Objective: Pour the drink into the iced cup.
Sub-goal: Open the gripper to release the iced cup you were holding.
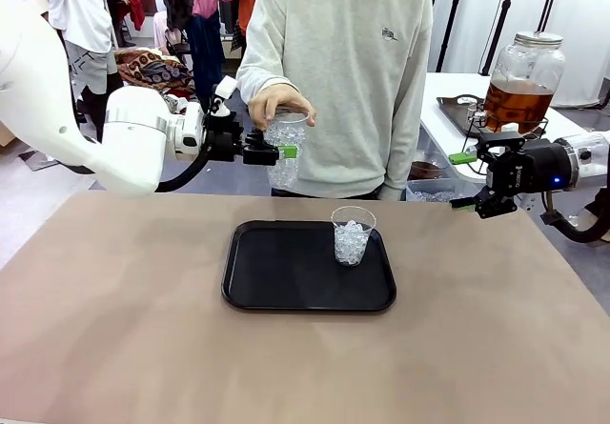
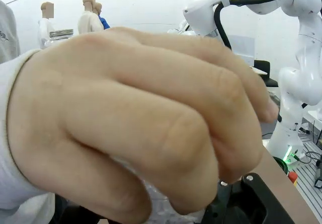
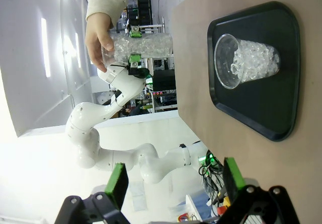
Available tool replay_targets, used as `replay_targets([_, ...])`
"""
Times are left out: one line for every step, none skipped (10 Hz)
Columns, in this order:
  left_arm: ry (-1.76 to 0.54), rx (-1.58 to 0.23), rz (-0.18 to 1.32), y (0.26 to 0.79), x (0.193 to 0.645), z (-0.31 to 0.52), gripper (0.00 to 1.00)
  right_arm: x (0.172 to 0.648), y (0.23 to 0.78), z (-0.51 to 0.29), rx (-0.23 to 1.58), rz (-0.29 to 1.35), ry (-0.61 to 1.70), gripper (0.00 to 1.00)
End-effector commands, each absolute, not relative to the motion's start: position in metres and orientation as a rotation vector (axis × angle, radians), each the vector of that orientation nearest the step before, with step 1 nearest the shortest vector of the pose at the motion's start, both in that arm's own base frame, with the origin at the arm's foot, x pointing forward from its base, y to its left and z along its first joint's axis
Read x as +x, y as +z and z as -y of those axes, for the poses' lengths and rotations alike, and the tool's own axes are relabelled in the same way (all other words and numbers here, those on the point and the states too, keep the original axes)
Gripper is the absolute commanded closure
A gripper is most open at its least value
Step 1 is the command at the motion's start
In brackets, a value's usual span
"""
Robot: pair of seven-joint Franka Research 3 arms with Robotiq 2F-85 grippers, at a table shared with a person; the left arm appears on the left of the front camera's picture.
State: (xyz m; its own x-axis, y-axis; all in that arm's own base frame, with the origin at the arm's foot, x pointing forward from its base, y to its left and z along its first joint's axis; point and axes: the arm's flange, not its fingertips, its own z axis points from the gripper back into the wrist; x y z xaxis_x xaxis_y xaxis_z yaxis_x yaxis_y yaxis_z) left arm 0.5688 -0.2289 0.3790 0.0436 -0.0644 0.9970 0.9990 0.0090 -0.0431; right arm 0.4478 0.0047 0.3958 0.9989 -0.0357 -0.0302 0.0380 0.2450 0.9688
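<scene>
**Entry: iced-cup pour, risks and blind spots**

1. Left claw (image 1: 276,151): clamped on the held cup (image 1: 291,171), which is packed with ice and held in the air at the tabletop's (image 1: 124,329) 12 o'clock edge.
   - Risk: the thin clear wall may buckle under the squeeze and ice may pop out.
2. Hand (image 1: 279,103): rests over the held cup's rim.
   - Risk: two holders are on one cup. A tug or an early release by either could tip it and scatter ice.
3. Tray (image 1: 276,281): black, at mid-tabletop.
4. Tray cup (image 1: 353,236): upright with ice, at the tray's 2 o'clock corner.
   - Risk: it is light and unheld, so a passing arm could knock it over.
5. Right claw (image 1: 464,182): jaws apart and empty, at the tabletop's 2 o'clock edge.
6. Jar (image 1: 524,62): stands on a farther table at 2 o'clock and holds the drink (image 1: 515,105), well apart from both cups.
   - Risk: the carry is long and may splash.

**Hard to make out**
- The hand blocks the left wrist view, so the left claw's fingers and the held cup's contents are masked there.
- Any tap on the jar sits behind the right claw.
- It is unclear whether either cup holds liquid, or which cup is meant for the pour.
</scene>
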Motion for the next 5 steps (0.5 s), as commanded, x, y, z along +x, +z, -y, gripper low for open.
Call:
replay_targets([-1.212, -1.177, 1.144, 0.3832, 0.5665, 0.2282, 0.52, 0.4478, 0.3966, -0.0055, 1.322, 0.002, -0.054, 0.0])
replay_targets([-1.212, -1.177, 1.144, 0.3832, 0.5665, 0.2282, 0.52, 0.4478, 0.3966, -0.0055, 1.322, 0.002, -0.054, 0.0])
replay_targets([-1.212, -1.177, 1.144, 0.3832, 0.5665, 0.2282, 0.52, 0.4478, 0.3966, -0.0055, 1.322, 0.002, -0.054, 0.0])
replay_targets([-1.212, -1.177, 1.144, 0.3832, 0.5665, 0.2282, 0.52, 0.4478, 0.3966, -0.0055, 1.322, 0.002, -0.054, 0.0])
replay_targets([-1.212, -1.177, 1.144, 0.3832, 0.5665, 0.2282, 0.52, 0.4478, 0.3966, -0.0055, 1.322, 0.002, -0.054, 0.0])
